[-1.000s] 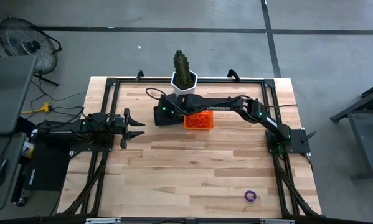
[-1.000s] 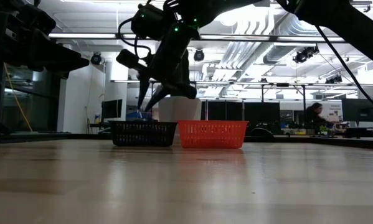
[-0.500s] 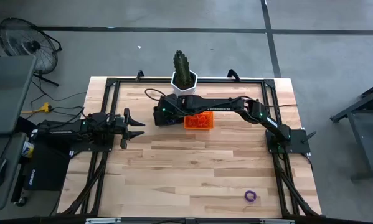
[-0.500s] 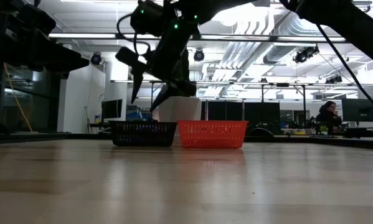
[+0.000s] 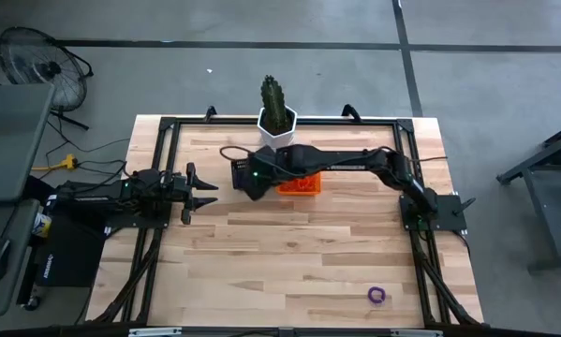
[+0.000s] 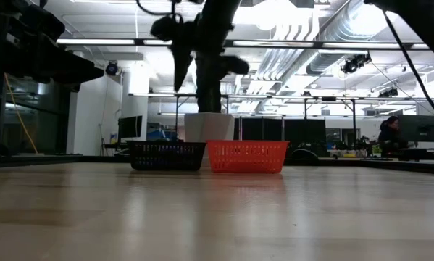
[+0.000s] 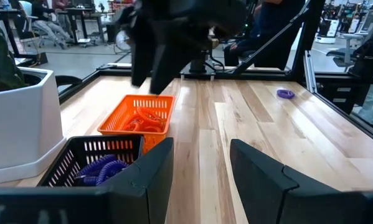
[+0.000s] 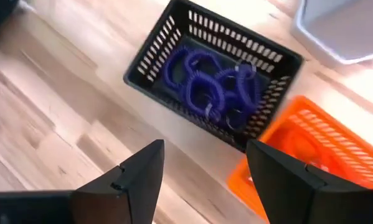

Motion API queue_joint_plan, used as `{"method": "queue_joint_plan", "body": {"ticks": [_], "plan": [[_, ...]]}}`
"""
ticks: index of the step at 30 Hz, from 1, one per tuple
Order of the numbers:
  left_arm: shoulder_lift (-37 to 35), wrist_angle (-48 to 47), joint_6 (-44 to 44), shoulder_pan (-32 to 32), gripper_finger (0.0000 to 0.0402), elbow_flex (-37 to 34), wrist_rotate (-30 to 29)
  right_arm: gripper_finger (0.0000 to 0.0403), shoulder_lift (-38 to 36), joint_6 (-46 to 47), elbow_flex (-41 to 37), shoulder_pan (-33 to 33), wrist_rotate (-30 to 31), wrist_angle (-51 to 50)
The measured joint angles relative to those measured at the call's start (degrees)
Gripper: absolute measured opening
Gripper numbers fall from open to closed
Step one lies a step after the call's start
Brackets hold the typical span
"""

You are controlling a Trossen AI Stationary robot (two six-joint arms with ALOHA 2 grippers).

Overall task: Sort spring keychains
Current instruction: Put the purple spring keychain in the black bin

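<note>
Hovering above the black mesh basket (image 8: 211, 74) with its fingers spread and nothing between them, the right pincer (image 8: 202, 180) looks to be between picks. Coiled purple plastic spring keychains (image 8: 214, 87) lie heaped in that basket; orange coiled ones (image 7: 144, 119) fill the orange mesh basket (image 7: 136, 112) just beside it. One purple coiled keychain (image 5: 377, 296) lies alone on the pale wooden counter (image 5: 289, 253), near the front right corner, well apart from both baskets. By my reckoning it is the last to sort, so the right arm must swing back and descend over it. The left pincer (image 5: 202, 192) waits open at the counter's left side.
</note>
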Motion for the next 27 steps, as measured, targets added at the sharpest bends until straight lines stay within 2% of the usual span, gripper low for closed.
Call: {"method": "queue_joint_plan", "body": {"ticks": [6, 12, 14, 20, 27], "plan": [[0.0, 0.0, 0.0, 0.0, 0.0156, 0.0, 0.0, 0.0220, -4.0, 0.3, 0.0, 3.0, 4.7, -13.3], [0.0, 0.0, 0.0, 0.0, 0.0156, 0.0, 0.0, 0.0212, -7.9, 9.6, 0.0, 7.5, 8.0, -31.0], [0.0, 0.0, 0.0, 0.0, 0.0156, 0.0, 0.0, 0.0211, -9.6, 12.1, -0.7, 9.4, 8.1, -32.0], [0.0, 0.0, 0.0, 0.0, 0.0156, 0.0, 0.0, 0.0212, -18.7, 22.7, -14.6, 15.4, 4.5, -30.8], [0.0, 0.0, 0.0, 0.0, 0.0156, 0.0, 0.0, 0.0208, -29.5, 38.4, -36.4, 25.4, -6.4, -21.8]]}}
